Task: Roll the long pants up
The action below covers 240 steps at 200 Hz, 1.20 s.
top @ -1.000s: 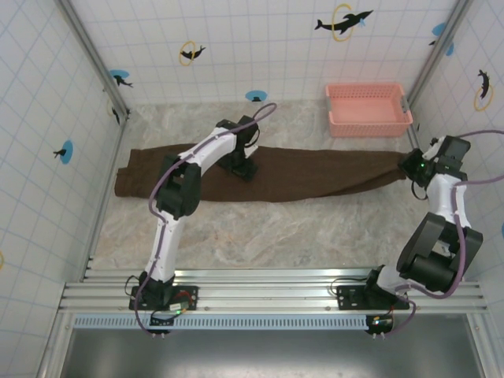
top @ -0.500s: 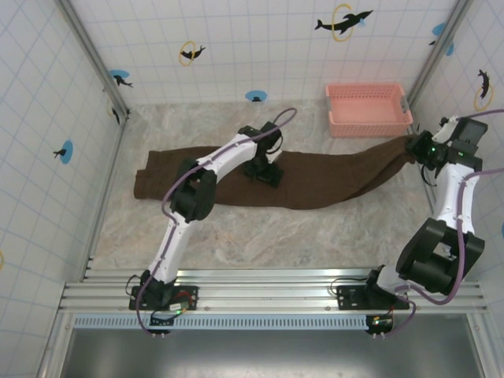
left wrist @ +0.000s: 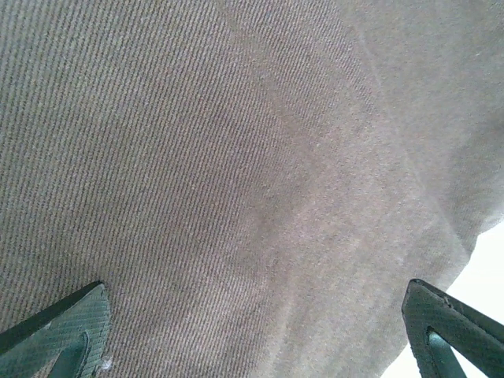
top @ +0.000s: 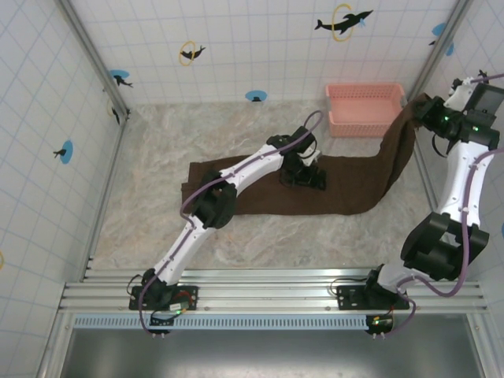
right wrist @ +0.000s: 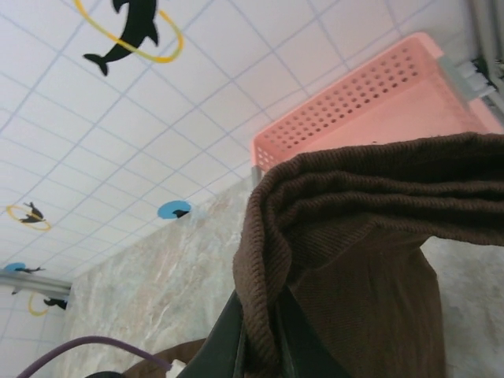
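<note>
Pinching pants (top: 260, 193) end in right gripper (top: 424, 109) beside the basket (top: 366, 88); pressing midsection under wide-spread left gripper (top: 305, 177). Could slip loose if overstretched.

Overhead camera looks down from behind — wrist cameras sit close on the long pants (top: 354, 189).

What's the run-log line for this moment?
left jaws: open over long pants | right jaws: shut on one end, raised beside pink basket | roll: not started
</note>
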Tool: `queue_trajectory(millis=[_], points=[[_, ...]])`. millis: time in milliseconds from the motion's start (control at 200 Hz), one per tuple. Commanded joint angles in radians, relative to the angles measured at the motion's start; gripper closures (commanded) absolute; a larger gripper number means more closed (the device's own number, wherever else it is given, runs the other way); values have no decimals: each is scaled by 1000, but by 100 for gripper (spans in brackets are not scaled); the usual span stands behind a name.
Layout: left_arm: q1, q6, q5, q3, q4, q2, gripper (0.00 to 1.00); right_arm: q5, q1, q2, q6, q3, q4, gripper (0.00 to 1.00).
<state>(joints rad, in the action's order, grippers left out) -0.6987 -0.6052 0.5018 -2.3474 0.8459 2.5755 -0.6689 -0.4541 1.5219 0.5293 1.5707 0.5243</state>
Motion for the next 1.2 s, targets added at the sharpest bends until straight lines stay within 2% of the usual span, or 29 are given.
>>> queue_trajectory(millis=[0,145,210,270,365,465,535,591,676,811,981,1196], points=[[44,-55,85,3,-30,-47,3,-44,89,1,-15,90,38,100],[185,-39,101,105,-13,-275,3,23,258,-26,-32,147,79,100],[298,11,35,179,29,-398,3,70,339,-43,-28,149,74,100],[394,70,-70,263,72,-516,3,119,421,-55,-25,145,69,100],[555,123,-180,480,70,-696,3,186,542,-62,-16,127,39,100],[723,83,-129,790,-41,-857,3,254,677,-52,-8,97,-13,100],[809,50,-101,970,-116,-931,3,291,765,-35,3,65,-75,100],[840,52,-104,1060,-138,-957,3,313,827,-14,12,46,-128,100],[855,82,-101,1094,-114,-951,3,341,919,46,12,44,-176,100],[856,93,-45,1096,-91,-923,3,344,1038,183,17,96,-238,100],[857,124,-87,1077,-67,-929,3,395,1164,341,37,130,-280,100],[873,146,-83,1067,-55,-906,3,361,1288,523,98,160,-329,100]])
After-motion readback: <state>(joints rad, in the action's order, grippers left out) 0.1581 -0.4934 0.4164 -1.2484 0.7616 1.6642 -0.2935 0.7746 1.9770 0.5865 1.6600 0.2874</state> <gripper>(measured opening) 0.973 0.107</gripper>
